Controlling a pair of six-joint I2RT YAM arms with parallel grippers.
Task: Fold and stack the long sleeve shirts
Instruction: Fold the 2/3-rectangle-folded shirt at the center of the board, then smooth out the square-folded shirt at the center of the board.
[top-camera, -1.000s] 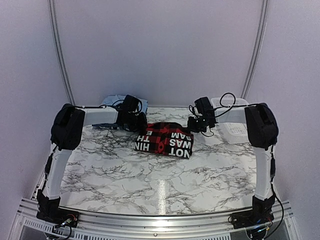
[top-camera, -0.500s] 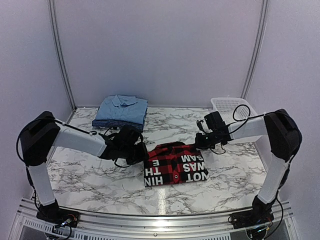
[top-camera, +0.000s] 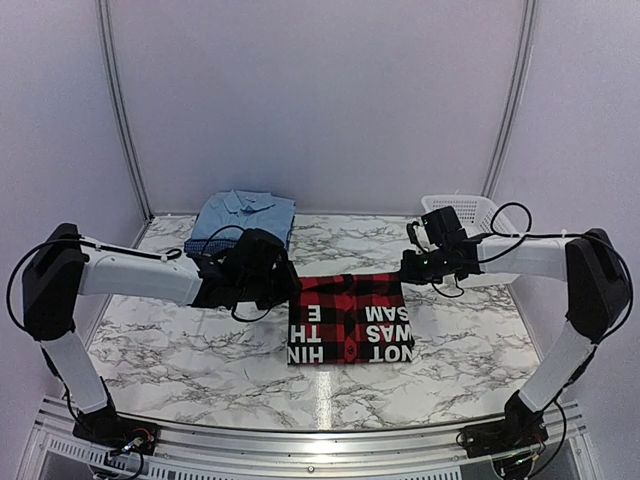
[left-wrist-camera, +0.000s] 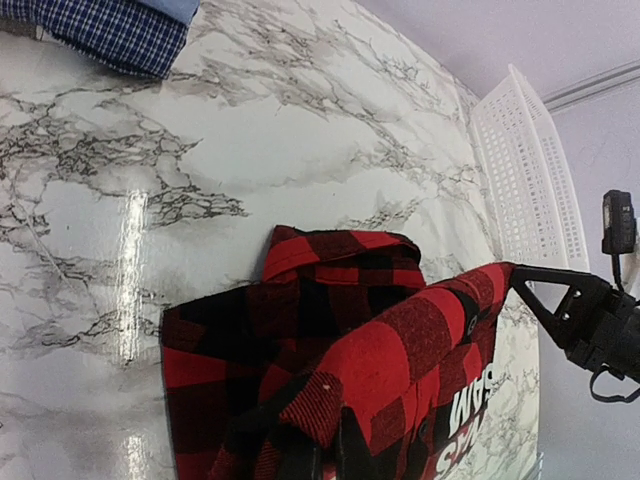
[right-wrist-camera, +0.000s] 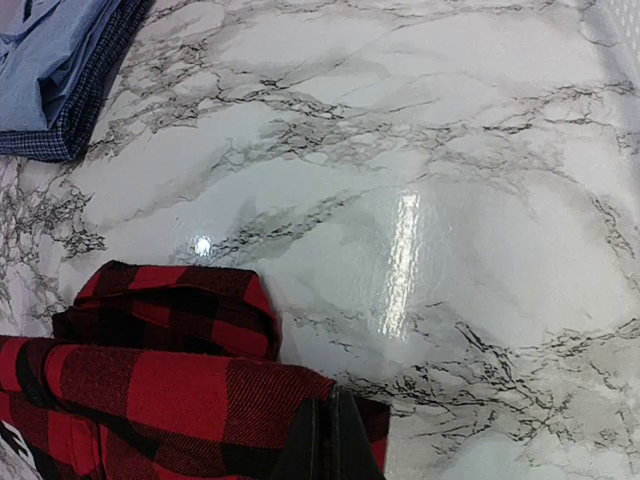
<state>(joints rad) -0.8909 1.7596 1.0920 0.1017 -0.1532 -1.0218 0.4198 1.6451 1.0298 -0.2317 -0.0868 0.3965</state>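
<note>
Note plaid shirt (left-wrist-camera: 400, 350): soft woven cloth, slightly fuzzy, matt; white letters printed flat on it. Light blue shirt (top-camera: 245, 212), dark blue checked shirt (left-wrist-camera: 100, 30): smooth thin cloth, matt. You see tabletop (right-wrist-camera: 450, 200) marble-patterned, smooth, glossy, lamp glare on it. Basket (left-wrist-camera: 525, 170): white plastic mesh, semi-matt. Near-edge rail (top-camera: 320, 440): bare ribbed metal, shiny
</note>
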